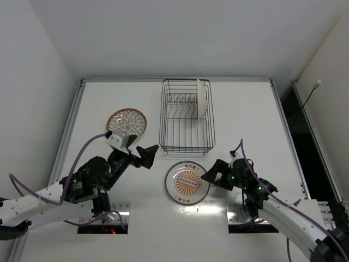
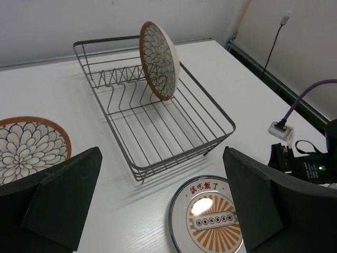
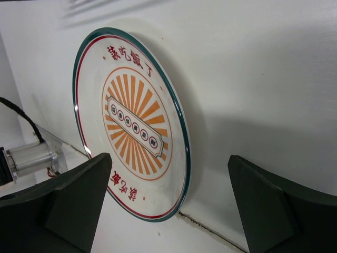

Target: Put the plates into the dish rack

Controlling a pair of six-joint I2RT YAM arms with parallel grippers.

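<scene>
**Overhead view, read left to right.** 3 plates are in view on or above the white table (image 1: 245,120).

- **Far left:** a petal-lattice plate (image 1: 127,121) with an orange-brown rim lies flat on the table. It sits just beyond the left arm's wrist and well left of the rack.
- **Left gripper (image 1: 148,156):** its 2 fingers are spread wide and hold nothing. It hovers near the rack's near-left corner. In the left wrist view, the rack and the sunburst plate both show between its fingers.
- **Centre:** the black wire dish rack (image 1: 187,117) stands at the far middle of the table.
- **Inside the rack:** a 2nd lattice plate (image 1: 202,98) stands on edge among the upright dividers, at the far right end. It is tilted rather than plumb.
- **Near side of the rack:** the sunburst plate (image 1: 187,182) lies flat on the table. It is white with orange rays, red characters and a dark green edge.
- **Right gripper (image 1: 210,176):** its fingers are wide apart and empty, close beside the sunburst plate's right rim. Whether a finger touches the rim cannot be told.
</scene>
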